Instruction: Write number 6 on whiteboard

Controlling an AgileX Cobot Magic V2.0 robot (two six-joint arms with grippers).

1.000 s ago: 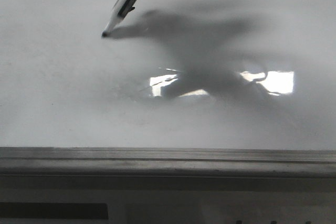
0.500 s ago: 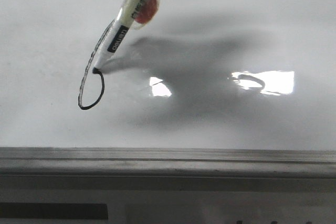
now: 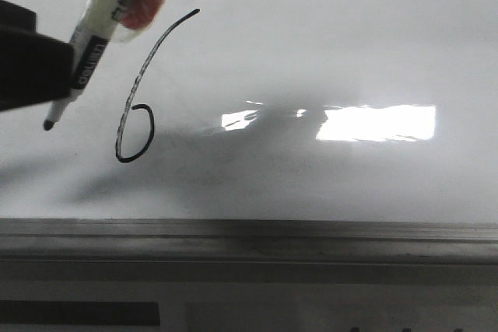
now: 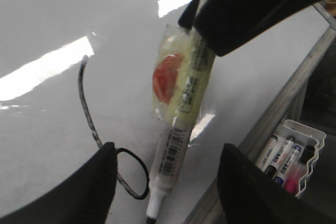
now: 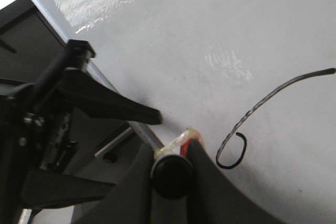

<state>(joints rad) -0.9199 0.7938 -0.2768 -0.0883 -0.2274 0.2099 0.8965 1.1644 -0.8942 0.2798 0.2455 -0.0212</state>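
Observation:
The number 6 (image 3: 135, 87) is drawn in thin black line on the whiteboard (image 3: 327, 44), with a long slanted stem and a small loop at its base. It also shows in the left wrist view (image 4: 129, 151) and the right wrist view (image 5: 229, 167). My right gripper (image 5: 172, 148) is shut on a taped white marker (image 3: 97, 21). The marker's tip (image 3: 48, 124) is left of the 6 and seems lifted off the board. My left gripper (image 4: 167, 150) is open. Its fingers stand wide on either side of the marker (image 4: 184, 108) without touching it.
The whiteboard's grey metal frame edge (image 3: 249, 235) runs along the near side. A white tray (image 4: 315, 136) with several markers sits beyond the frame in the left wrist view. A bright light reflection (image 3: 377, 122) lies right of the 6.
The marker drew the stem, then closed the loop; now it has left the line and moved left. The left gripper has come into the front view at the left.

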